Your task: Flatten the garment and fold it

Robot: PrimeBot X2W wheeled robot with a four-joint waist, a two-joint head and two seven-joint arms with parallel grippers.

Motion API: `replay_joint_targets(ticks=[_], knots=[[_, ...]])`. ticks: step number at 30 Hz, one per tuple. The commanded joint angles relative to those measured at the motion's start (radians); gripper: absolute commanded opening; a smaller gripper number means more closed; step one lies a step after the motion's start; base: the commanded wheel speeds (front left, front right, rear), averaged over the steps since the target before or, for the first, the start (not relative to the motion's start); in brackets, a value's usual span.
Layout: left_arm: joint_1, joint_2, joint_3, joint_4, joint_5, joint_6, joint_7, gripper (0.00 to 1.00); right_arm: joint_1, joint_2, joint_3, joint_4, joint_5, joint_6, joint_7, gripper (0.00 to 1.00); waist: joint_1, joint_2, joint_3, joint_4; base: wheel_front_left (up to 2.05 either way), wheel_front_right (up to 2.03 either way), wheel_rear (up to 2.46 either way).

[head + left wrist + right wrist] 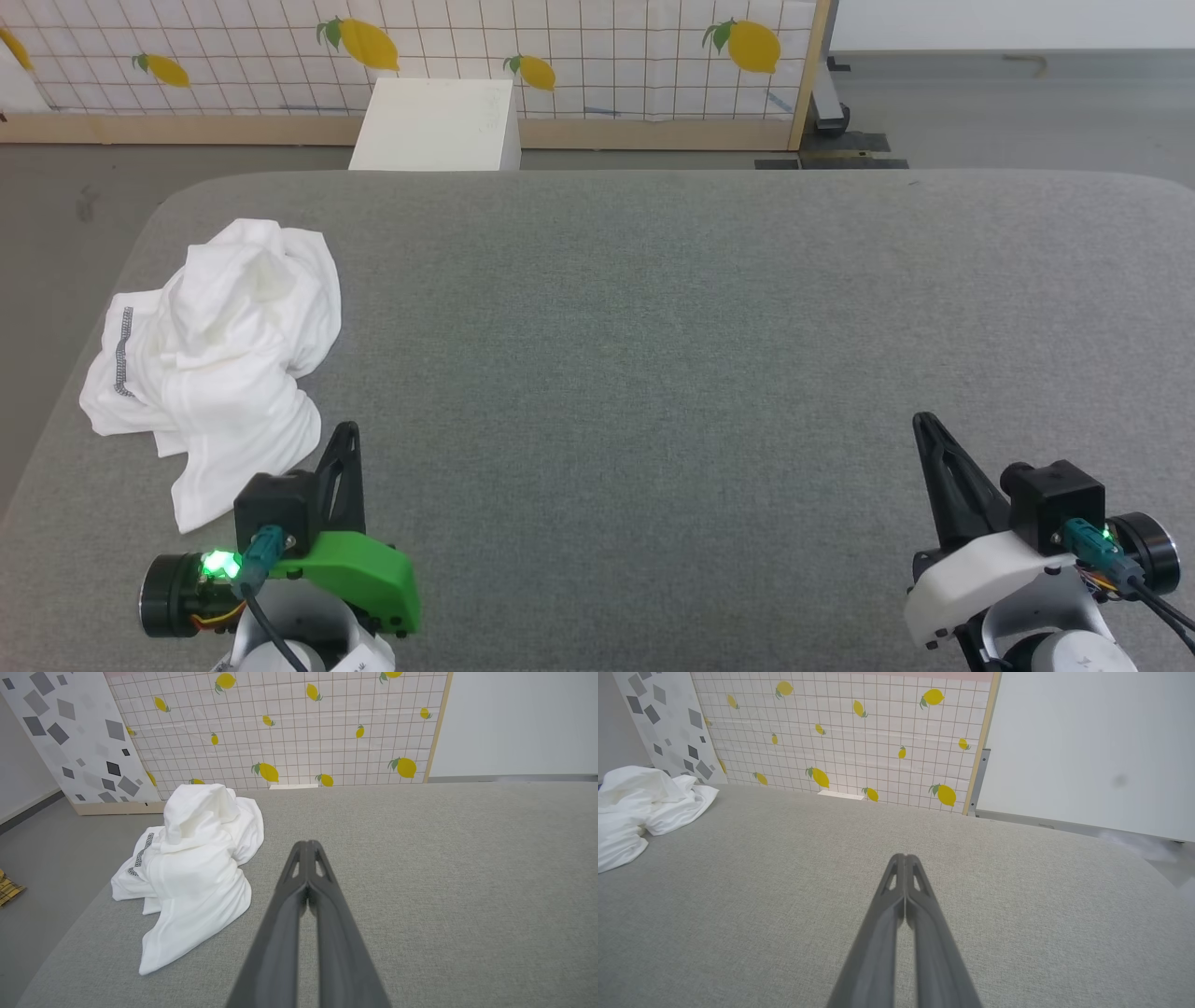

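Note:
The garment (224, 359) is a white T-shirt lying crumpled in a heap at the left side of the grey table, a strip of dark zigzag stitching showing on its left edge. The left wrist view has the garment (191, 868) ahead and to the left, and the right wrist view catches the garment (640, 807) at its far left. My left gripper (347, 431) is shut and empty, just to the right of the heap's near corner, apart from it. My right gripper (924, 420) is shut and empty near the table's front right. In the wrist views the left gripper (308, 843) and right gripper (905, 857) have their fingers pressed together.
The grey fabric table (653, 355) spreads wide between and beyond the grippers. A white rigid box (437, 126) stands on the floor behind the table's far edge, before a lemon-print screen (560, 56). The floor drops off to the garment's left.

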Motion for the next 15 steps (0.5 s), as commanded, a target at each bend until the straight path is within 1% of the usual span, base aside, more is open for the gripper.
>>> replay_joint_targets(ticks=[1, 15], knots=[[0.011, -0.004, 0.002, -0.003, 0.013, 0.007, 0.001, 0.00, -0.011, 0.002, 0.001, -0.005, -0.006, -0.002, 0.000, 0.00, 0.0000, 0.0000, 0.000, 0.000, 0.00, 0.00, 0.00], [0.011, -0.004, 0.002, -0.003, 0.013, 0.007, 0.001, 0.00, -0.011, 0.002, 0.001, -0.005, -0.006, -0.002, 0.000, 0.00, 0.0000, 0.0000, 0.000, 0.000, 0.00, 0.00, 0.00]])
